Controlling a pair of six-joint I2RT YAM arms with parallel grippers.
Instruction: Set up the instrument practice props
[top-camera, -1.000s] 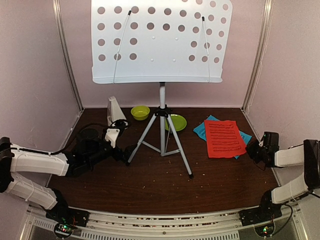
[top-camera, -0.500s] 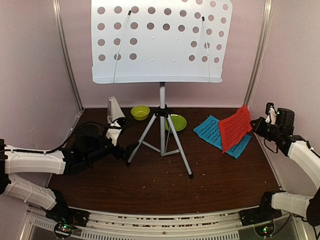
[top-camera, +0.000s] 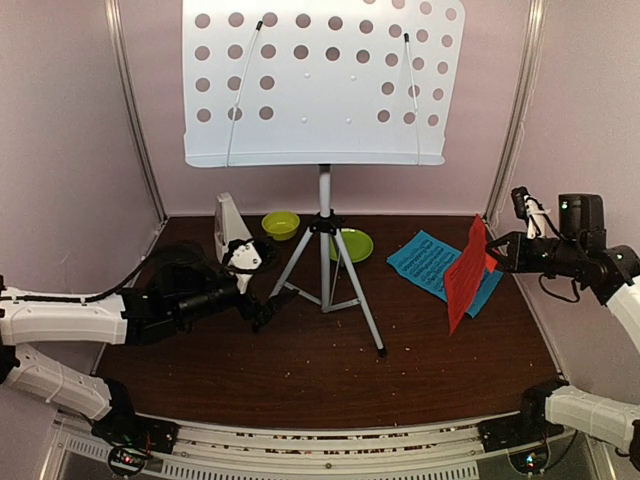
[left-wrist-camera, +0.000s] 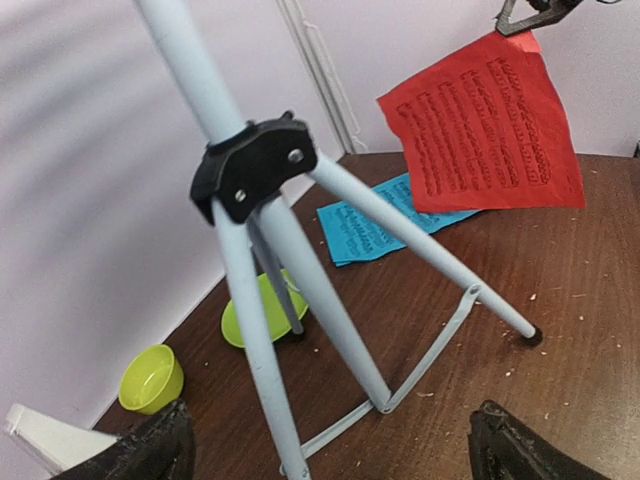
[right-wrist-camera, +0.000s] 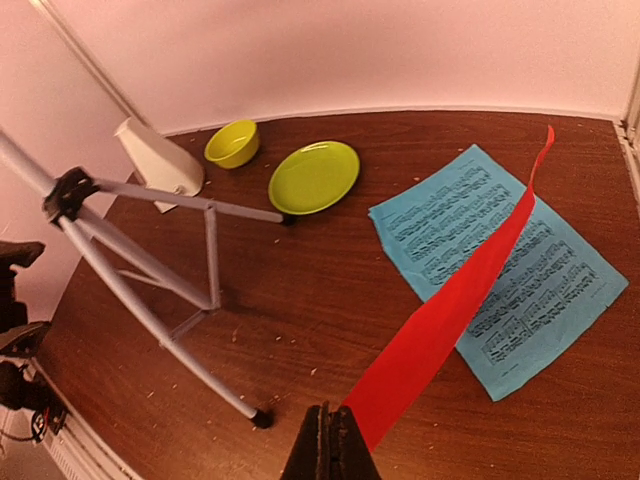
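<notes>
1. The right gripper (top-camera: 497, 252) is clamped shut on the top corner of the red sheet (top-camera: 463, 276), which hangs in the air at the table's (top-camera: 300, 370) right side.
2. The red sheet hangs over the near edge of the blue sheet (top-camera: 428, 258), which lies flat on the table.
3. Both sheets carry black printed music staves. Any words are too small to read.
4. The left gripper (top-camera: 266, 304) has its fingers spread wide and holds nothing. It is well above the table, near the tripod's (top-camera: 325, 262) left leg, and contact cannot be told.
5. The tripod stands mid-table with the desk (top-camera: 315, 85) mounted on top.
6. The metronome (top-camera: 229, 222) stands at the back left, beside the bowl (top-camera: 281, 224). The plate (top-camera: 355, 244) lies behind the tripod's right leg.
</notes>
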